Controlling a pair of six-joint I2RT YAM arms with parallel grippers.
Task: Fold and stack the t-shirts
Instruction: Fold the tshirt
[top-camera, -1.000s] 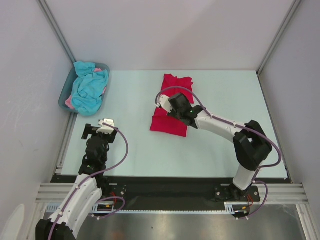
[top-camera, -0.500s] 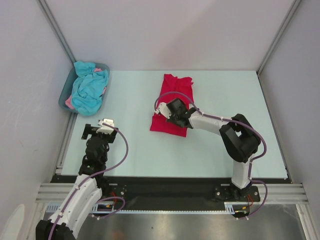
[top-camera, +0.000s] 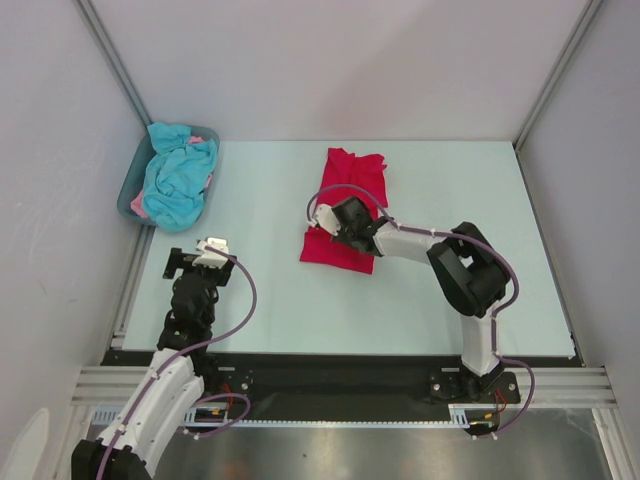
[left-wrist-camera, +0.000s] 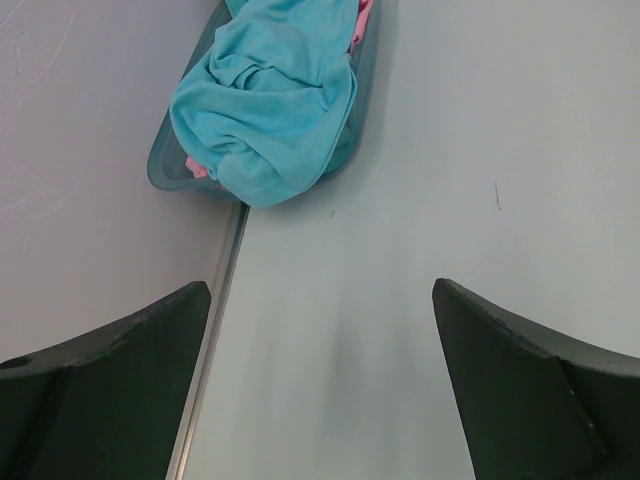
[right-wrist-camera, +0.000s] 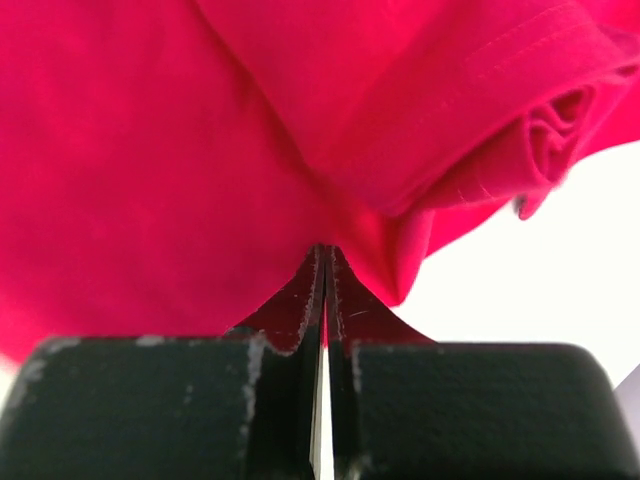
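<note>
A crimson red t-shirt (top-camera: 345, 205) lies partly folded on the pale table, in the middle. My right gripper (top-camera: 333, 218) is low over its left part, shut and empty, close to the red cloth (right-wrist-camera: 200, 150), which fills the right wrist view. A turquoise-blue t-shirt (top-camera: 178, 178) and a bit of pink cloth (top-camera: 139, 209) are heaped in the tub; they also show in the left wrist view, the turquoise shirt (left-wrist-camera: 270, 100) above the pink (left-wrist-camera: 196, 168). My left gripper (left-wrist-camera: 320, 330) is open and empty above bare table near the left edge, short of the tub.
The grey-blue plastic tub (top-camera: 129, 190) stands at the back left corner against the left wall. A metal rail (left-wrist-camera: 215, 320) runs along the table's left edge. White walls close in the left, right and back sides.
My right gripper has come down to the red t-shirt, with its elbow folding in. The left arm has not moved.
</note>
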